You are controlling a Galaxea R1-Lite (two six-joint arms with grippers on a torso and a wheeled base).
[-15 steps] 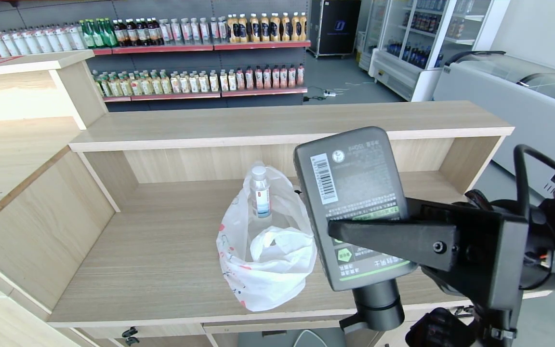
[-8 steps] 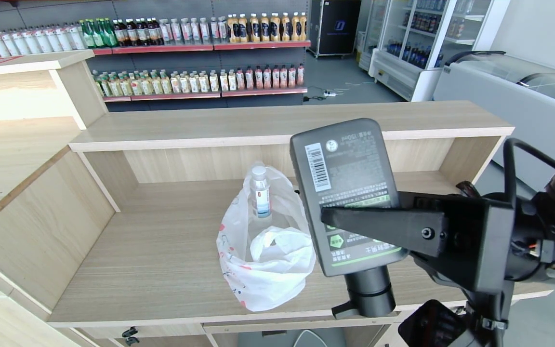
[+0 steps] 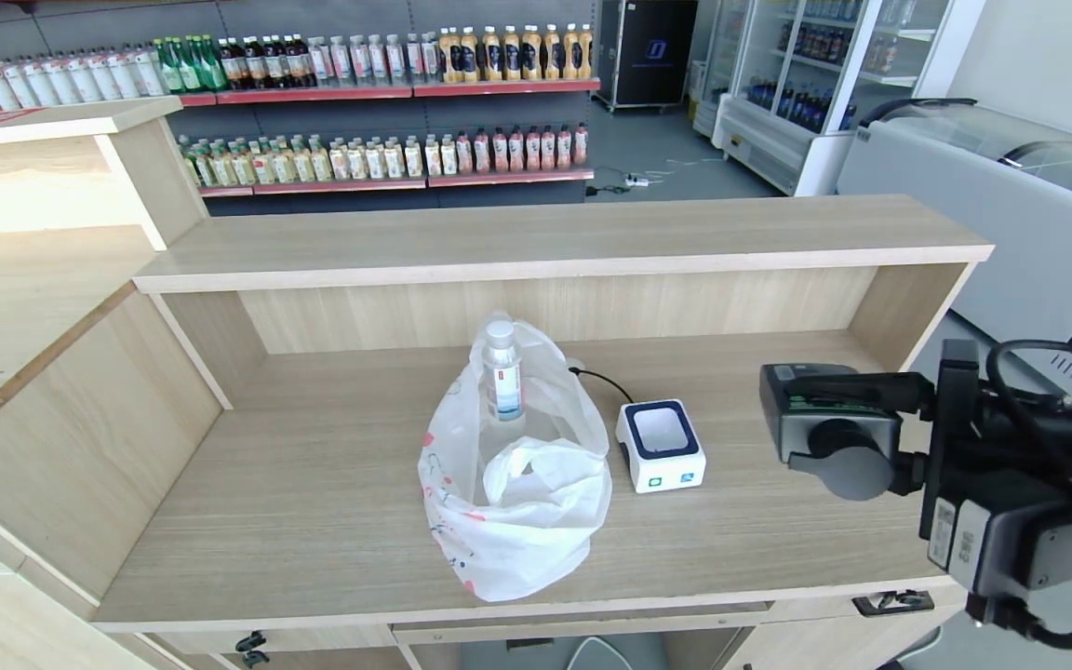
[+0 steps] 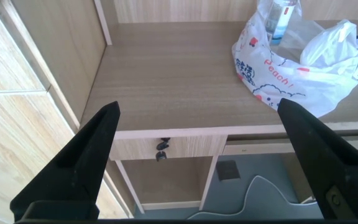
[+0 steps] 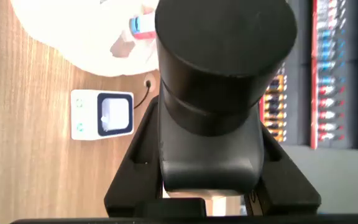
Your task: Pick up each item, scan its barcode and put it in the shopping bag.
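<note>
Grey flat plastic bottle [image 3: 780,423], probably stiff and slippery, is sitting clamped by its flat sides in the right gripper [image 3: 810,419].

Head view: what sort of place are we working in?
Most likely a small shop's checkout. A wooden counter carries a barcode scanner and a shopping bag, shelves of bottled drinks line the wall behind, and glass-door fridges stand at the far right.

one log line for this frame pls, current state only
right gripper shut on dark bottle, right of scanner | left gripper open over counter front edge | shopping bag holds water bottle | dark bottle not bagged
</note>
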